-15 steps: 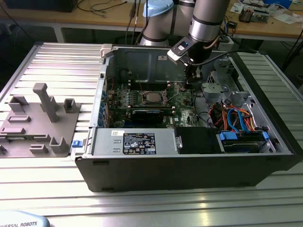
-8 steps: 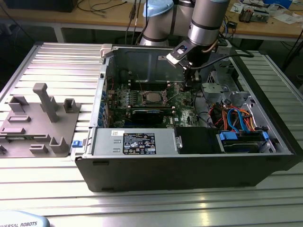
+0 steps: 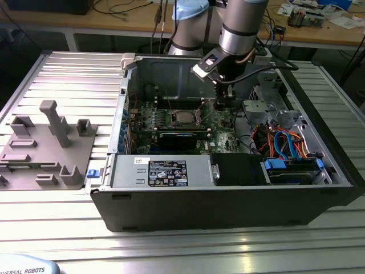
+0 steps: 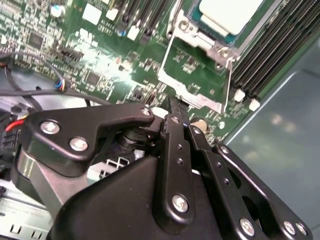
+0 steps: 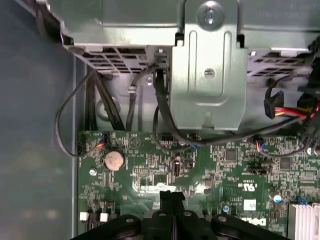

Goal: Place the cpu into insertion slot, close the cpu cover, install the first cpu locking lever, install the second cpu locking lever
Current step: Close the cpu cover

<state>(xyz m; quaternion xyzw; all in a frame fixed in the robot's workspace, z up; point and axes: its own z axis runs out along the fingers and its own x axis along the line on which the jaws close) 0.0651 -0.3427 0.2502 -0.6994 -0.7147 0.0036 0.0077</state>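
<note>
1. Second wrist view: the cpu is seen seated in its socket, silvery top up, so placement is judged done.
2. The cpu cover is seen open, tilted off the socket towards the claw.
3. The claw is closed on nothing, tips just beside the cover's edge, probably for pushing.
4. In the exterior view it is held inside the computer case, to the exterior view's right of the socket.

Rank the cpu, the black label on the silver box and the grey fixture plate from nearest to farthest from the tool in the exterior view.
1. cpu, in its socket, just to the exterior view's left of the tool.
2. black label, on the silver box at the case's near side.
3. grey fixture plate, outside the case, far to the exterior view's left.
</note>
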